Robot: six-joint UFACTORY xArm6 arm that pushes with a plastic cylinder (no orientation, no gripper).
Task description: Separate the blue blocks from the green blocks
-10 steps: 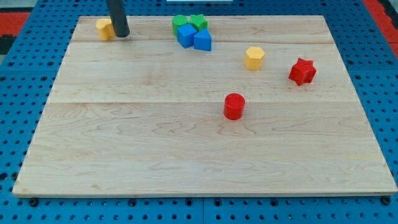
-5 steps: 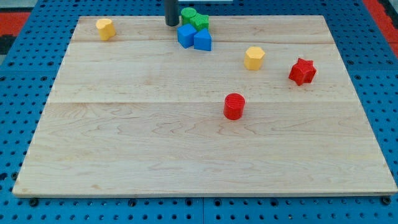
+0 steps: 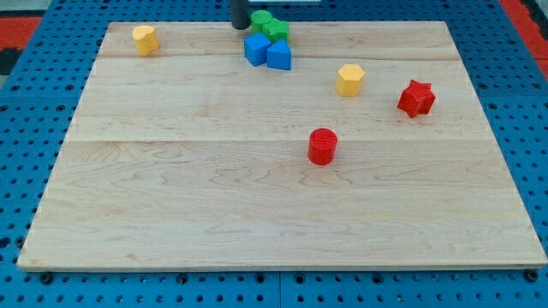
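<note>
The two blue blocks sit side by side near the top edge of the desk (image 3: 257, 214): the left blue block (image 3: 255, 48) and the right blue block (image 3: 278, 56) touch each other. Directly above them, toward the view's top, are the two green blocks. The left green block (image 3: 261, 20) and the right green block (image 3: 276, 30) touch each other, and the right one touches the blue pair. The shapes of the green blocks are hard to make out, as they overlap.

My tip (image 3: 240, 26) stands just to the left of the left green block, above and slightly left of the left blue block. Whether it touches the green block cannot be determined. The rod is cut off by the view's top edge. I carry no gripper, so there is nothing to report as spread or pressed together.

Relative to the blue pair: a yellow block (image 3: 144, 38) lies well to the left; a second yellow block (image 3: 349, 79) lies to the right and slightly lower; a red star-shaped block (image 3: 416, 98) lies further right; a red cylinder (image 3: 322, 145) lies well below, to the right.
</note>
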